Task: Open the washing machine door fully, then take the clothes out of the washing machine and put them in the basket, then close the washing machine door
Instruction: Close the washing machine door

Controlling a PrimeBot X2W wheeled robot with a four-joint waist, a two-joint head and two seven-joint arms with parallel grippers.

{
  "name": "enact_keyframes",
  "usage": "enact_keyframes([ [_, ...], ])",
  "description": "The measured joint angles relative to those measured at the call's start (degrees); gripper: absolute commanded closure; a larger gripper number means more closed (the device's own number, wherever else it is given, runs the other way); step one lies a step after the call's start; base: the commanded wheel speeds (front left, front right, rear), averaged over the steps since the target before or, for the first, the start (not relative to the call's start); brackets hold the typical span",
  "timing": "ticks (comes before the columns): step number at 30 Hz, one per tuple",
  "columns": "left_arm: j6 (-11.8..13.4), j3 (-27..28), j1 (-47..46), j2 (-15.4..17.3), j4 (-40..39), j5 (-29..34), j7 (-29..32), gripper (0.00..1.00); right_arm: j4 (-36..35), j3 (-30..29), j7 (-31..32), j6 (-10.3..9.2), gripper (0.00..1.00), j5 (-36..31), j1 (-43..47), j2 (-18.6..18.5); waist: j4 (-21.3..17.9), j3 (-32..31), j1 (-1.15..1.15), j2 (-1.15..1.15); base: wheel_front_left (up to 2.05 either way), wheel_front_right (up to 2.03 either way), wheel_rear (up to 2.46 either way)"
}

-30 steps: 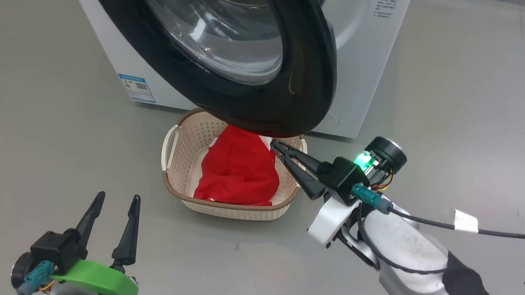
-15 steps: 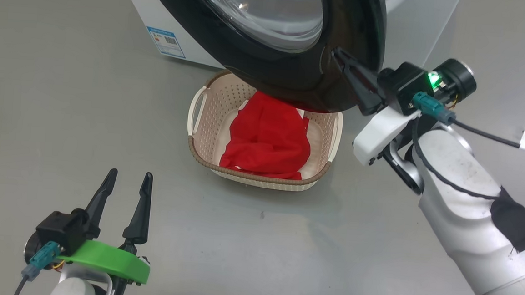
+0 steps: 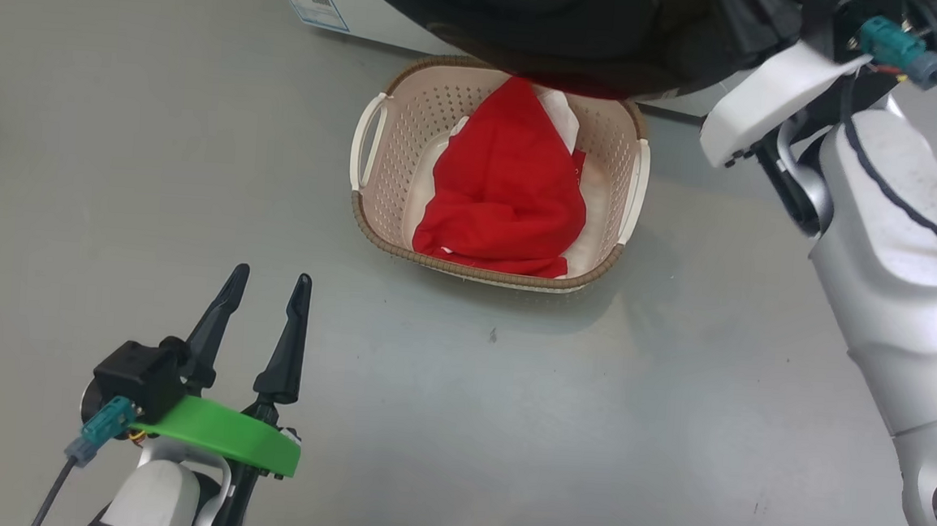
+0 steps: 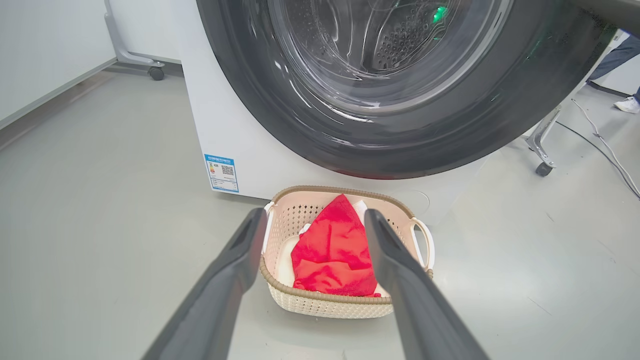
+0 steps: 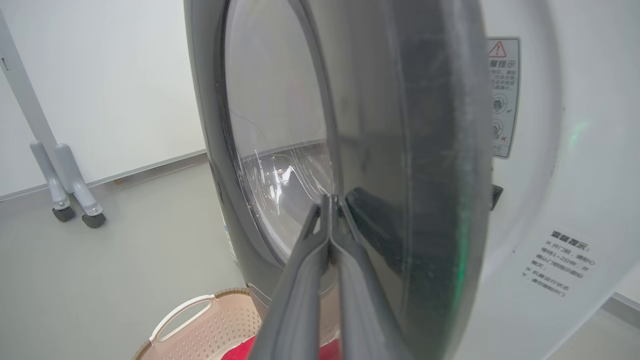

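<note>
Both right fingers (image 5: 300,290) closed at door (image 5: 430,200) | clothes (image 3: 513,192) in basket (image 3: 412,113)

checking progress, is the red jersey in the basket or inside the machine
In the basket: the red fabric jersey lies crumpled inside the cream perforated plastic basket, below the glossy black round door.

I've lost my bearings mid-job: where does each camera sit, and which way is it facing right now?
Head view: on the head, looking down at the floor; shows the basket holding the clothes, the black rim of the washing machine door, the open left hand, the right forearm.
Left wrist view: low, looking along its own spread fingers at the washing machine front.
Right wrist view: beside the door's edge, looking along the shut right hand.
Shared: all three show the basket and door.
</note>
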Motion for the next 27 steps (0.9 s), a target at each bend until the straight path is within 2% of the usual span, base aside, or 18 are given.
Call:
enact_keyframes([
  [6,0.0,-1.6,-2.1,-0.1,-0.5,-0.8,0.0,0.00,2.3,-2.3,0.0,-1.72,1.00,0.2,-6.2,-0.9,0.5,2.8,0.00,0.00,0.00,0.00,0.00],
  [12,0.0,-2.6,-4.2,-0.4,-0.6,-1.4,0.0,0.00,4.9,-4.5,-0.1,-4.31,1.00,0.0,-11.5,-2.4,1.3,5.1,0.00,0.00,0.00,0.00,0.00],
  [14,0.0,-2.7,-4.6,-0.4,-0.6,-1.4,0.0,0.00,6.0,-4.9,-0.3,-4.38,1.00,0.0,-12.8,-2.5,1.6,5.6,0.00,0.00,0.00,0.00,0.00],
  [18,0.0,-2.8,-5.3,-0.4,-0.5,-1.9,0.0,0.00,7.6,-5.2,-0.8,-5.79,1.00,-0.2,-14.2,-2.2,2.1,6.5,0.00,0.00,0.00,0.00,0.00],
  [21,0.0,-2.8,-5.7,-0.5,-0.5,-2.0,0.0,0.00,9.4,-5.7,-1.6,-7.75,1.00,-0.6,-14.7,-2.1,2.3,6.7,0.00,0.00,0.00,0.00,0.00],
  [24,0.0,-2.4,-5.7,-0.5,-0.4,-2.3,0.0,0.00,10.6,-6.1,-2.3,-8.69,1.00,-1.0,-14.8,-1.3,2.0,6.6,0.00,0.00,0.00,0.00,0.00],
  [27,0.0,-1.9,-5.7,-0.5,-0.1,-2.4,0.0,0.00,11.6,-6.4,-2.6,-8.75,1.00,-0.9,-14.8,-0.4,1.6,6.3,0.00,0.00,0.00,0.00,0.00],
])
